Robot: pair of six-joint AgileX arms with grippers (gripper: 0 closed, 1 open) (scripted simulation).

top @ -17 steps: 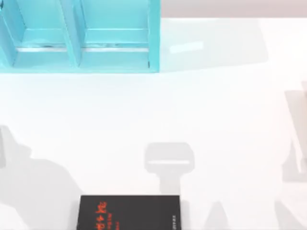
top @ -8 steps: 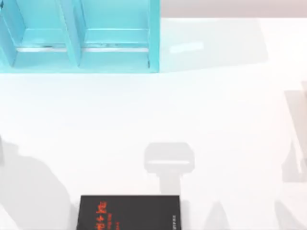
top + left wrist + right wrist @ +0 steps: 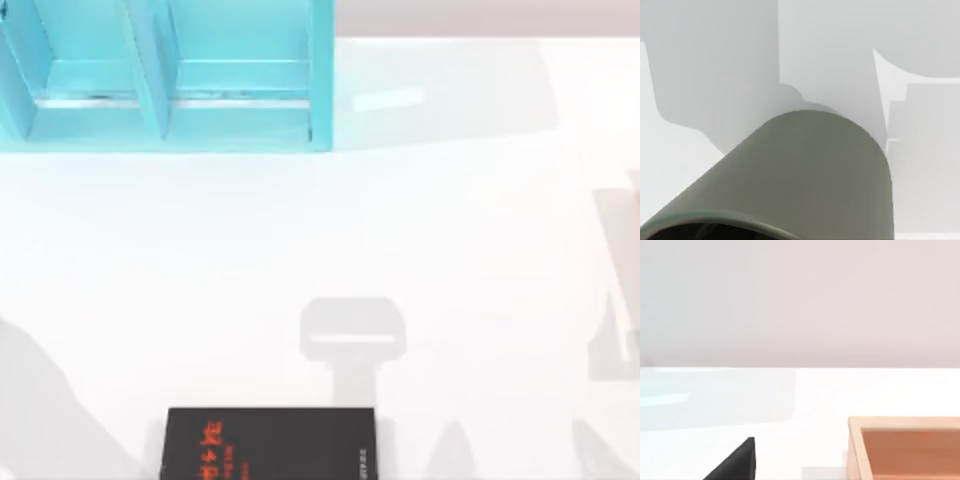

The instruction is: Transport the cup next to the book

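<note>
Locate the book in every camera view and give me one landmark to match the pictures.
Top view: the book lies at the bottom edge, left of centre.
Left wrist view: the cup, close up, over the white table.
Right wrist view: a black wedge at the bottom edge, possibly the book's corner; cannot tell.
Shared landmark: the white table.

Rendered tabletop scene: bare white table (image 3: 450, 230), turquoise shelf unit (image 3: 165, 75), blank wall.
</note>
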